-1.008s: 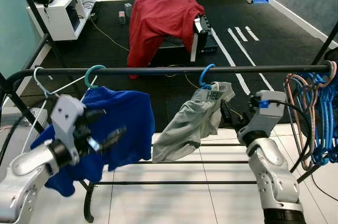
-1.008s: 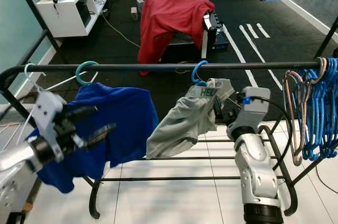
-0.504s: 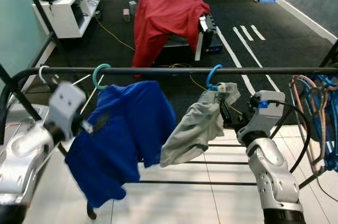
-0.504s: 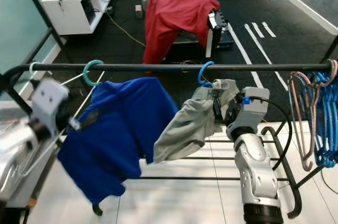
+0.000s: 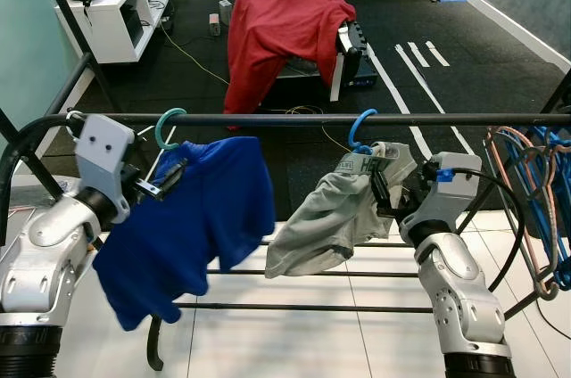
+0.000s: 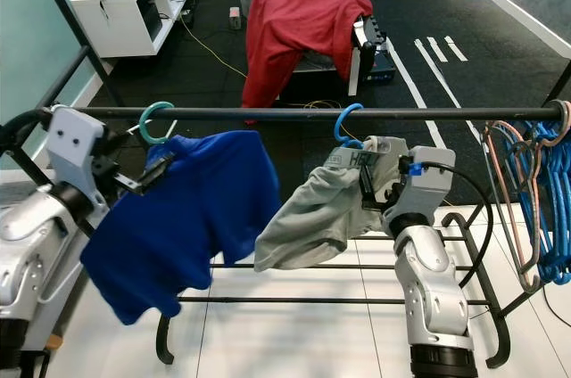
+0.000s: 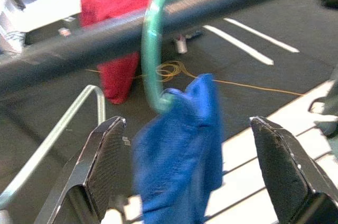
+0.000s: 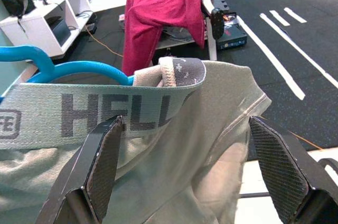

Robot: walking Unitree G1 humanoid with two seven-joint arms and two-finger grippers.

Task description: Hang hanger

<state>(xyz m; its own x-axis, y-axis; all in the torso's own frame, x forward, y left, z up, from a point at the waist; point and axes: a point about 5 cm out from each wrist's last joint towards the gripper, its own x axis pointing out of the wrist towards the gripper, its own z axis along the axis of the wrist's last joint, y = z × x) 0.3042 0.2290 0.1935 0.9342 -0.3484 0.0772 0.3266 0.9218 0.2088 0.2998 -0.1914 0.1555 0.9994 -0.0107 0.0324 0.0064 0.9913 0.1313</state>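
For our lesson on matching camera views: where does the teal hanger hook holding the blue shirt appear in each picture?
Left eye view: teal hook over the rail, upper left.
Right eye view: hook on the rail, upper left.
Left wrist view: hook centre top, between the left hand's fingers.
Right wrist view: not in it.
Shared landmark: the red cloth behind.

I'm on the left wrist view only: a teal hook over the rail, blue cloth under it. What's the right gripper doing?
Observer: The right gripper is open, with its fingers on either side of the grey shorts that hang from a blue hanger.
Operator: Anything further along to the right?
Observer: A bunch of empty hangers hangs at the right end of the rail.
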